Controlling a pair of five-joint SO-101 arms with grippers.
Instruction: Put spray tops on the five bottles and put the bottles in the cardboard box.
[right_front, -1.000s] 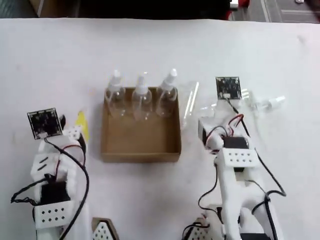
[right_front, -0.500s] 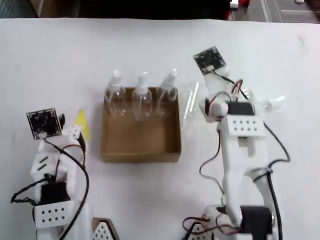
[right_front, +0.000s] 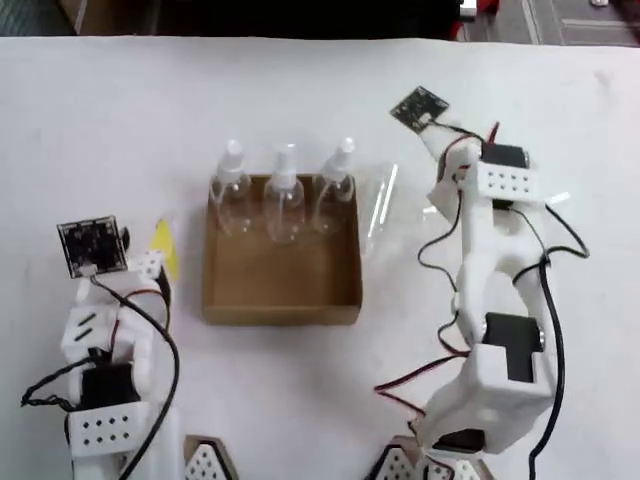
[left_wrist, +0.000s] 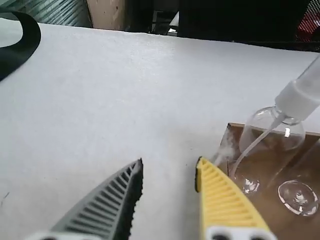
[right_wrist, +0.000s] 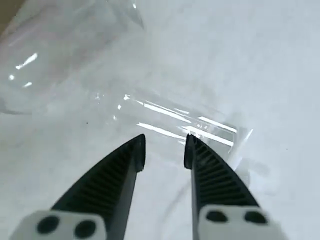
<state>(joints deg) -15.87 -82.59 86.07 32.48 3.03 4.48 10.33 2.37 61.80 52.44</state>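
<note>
Three clear bottles with white spray tops (right_front: 284, 190) stand along the far wall of the cardboard box (right_front: 280, 295). One of them (left_wrist: 280, 125) rises past the box corner (left_wrist: 231, 131) in the left wrist view. Another clear bottle (right_front: 378, 205) lies on the table just right of the box. My right gripper (right_wrist: 164, 147) is open, its tips just short of a clear bottle (right_wrist: 185, 122) lying on its side. A second clear bottle (right_wrist: 60, 55) lies farther off. My left gripper (left_wrist: 167, 167) is open over bare table, left of the box.
A white spray top (right_front: 556, 200) lies on the table right of the right arm (right_front: 495, 190). The left arm (right_front: 100, 340) sits at the front left. The table's far edge (right_front: 300, 38) borders a dark area.
The right arm has stretched out from its base toward the far side of the table, bringing its gripper to the lying bottles. The left arm has not moved.
</note>
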